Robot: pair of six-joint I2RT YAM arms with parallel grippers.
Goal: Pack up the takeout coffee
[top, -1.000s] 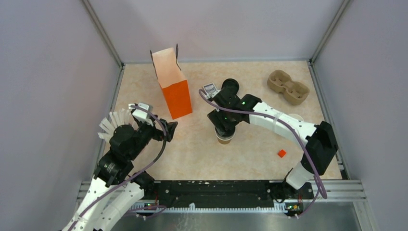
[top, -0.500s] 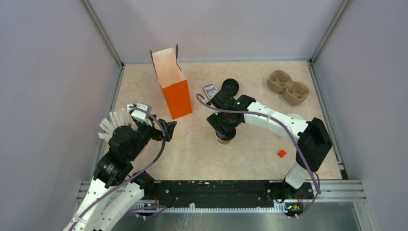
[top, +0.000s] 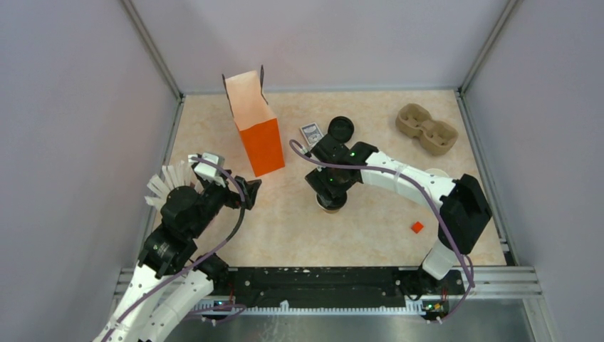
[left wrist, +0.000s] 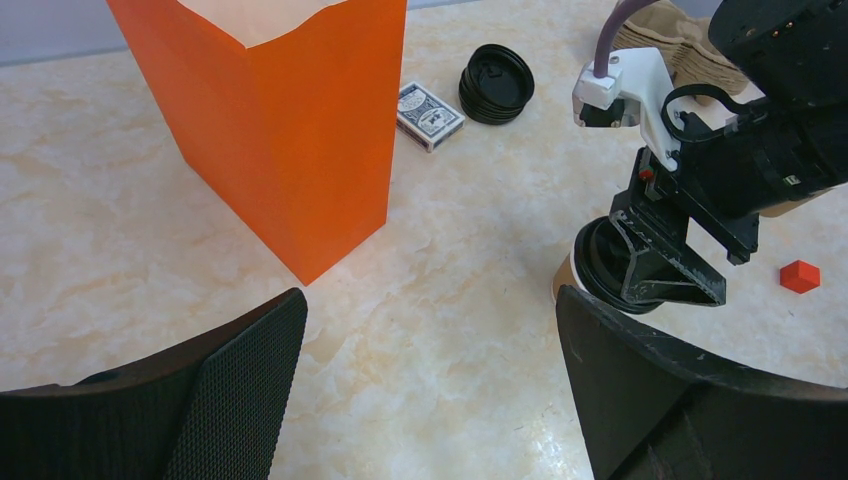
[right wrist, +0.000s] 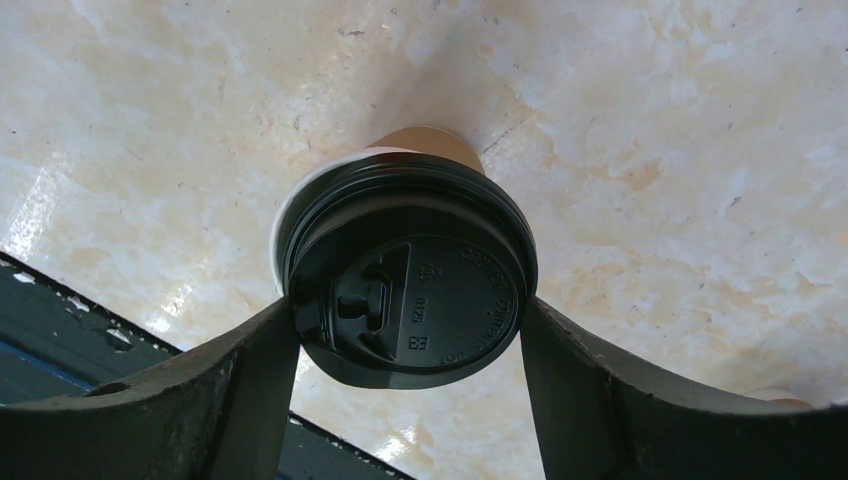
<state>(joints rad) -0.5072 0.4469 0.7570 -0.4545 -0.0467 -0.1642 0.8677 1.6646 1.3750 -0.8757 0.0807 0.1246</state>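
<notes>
— Where's the paper cup (top: 330, 207)?

— Mid-frame in the top view, upright on the table (top: 370, 235), right of the orange bag (top: 260, 142) & well apart from it. It's mostly hidden under the R gripper (top: 331, 196).

— R gripper's state?

— Partly open. In the wrist view, the fingers (right wrist: 262, 350) sit one on each side of the black lid (right wrist: 410, 300), both touching its rim, so it's got hold of the lid. The lid's on top of the cup. The tan wall (right wrist: 425, 140) shows above it in the frame, and a strip of white rim shows past the lid's left edge.

— L gripper (top: 251, 191)?

— Wide open, nothing in it. It's at lower left of the top view, near the bag's base but not touching.

— Other stuff?

— A stack of black lids (top: 340, 129) & a card deck (top: 310, 132) are just above the R arm. The pulp carrier (top: 426, 129) is at upper right, and a red cube (top: 417, 227) at lower right.
</notes>
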